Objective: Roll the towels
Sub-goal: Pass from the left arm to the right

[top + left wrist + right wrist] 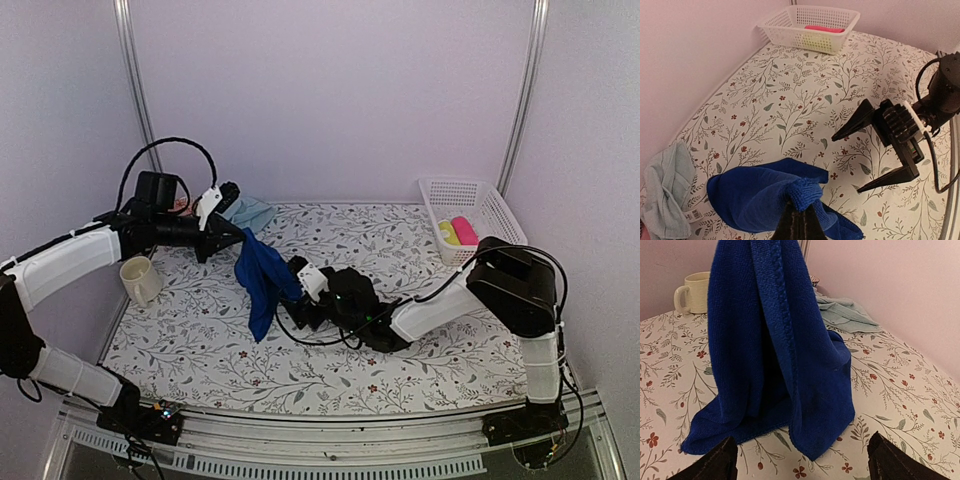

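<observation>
The left pincer [240,238] pinches the royal blue towel [263,282] by a corner, its hem on the counter [200,345] and the aqua towel [250,211] crumpled behind, so the wide right pincer [847,164] should catch the lower edge and spread it flat.

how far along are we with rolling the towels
Two towels in the white basket look rolled already. In hand: the left tool is shut on the top of the royal blue towel, which hangs with its lower end on the table, and the right tool is open beside it. Left to do: flatten and roll that towel, then the aqua towel, which lies crumpled at the far left corner.
</observation>
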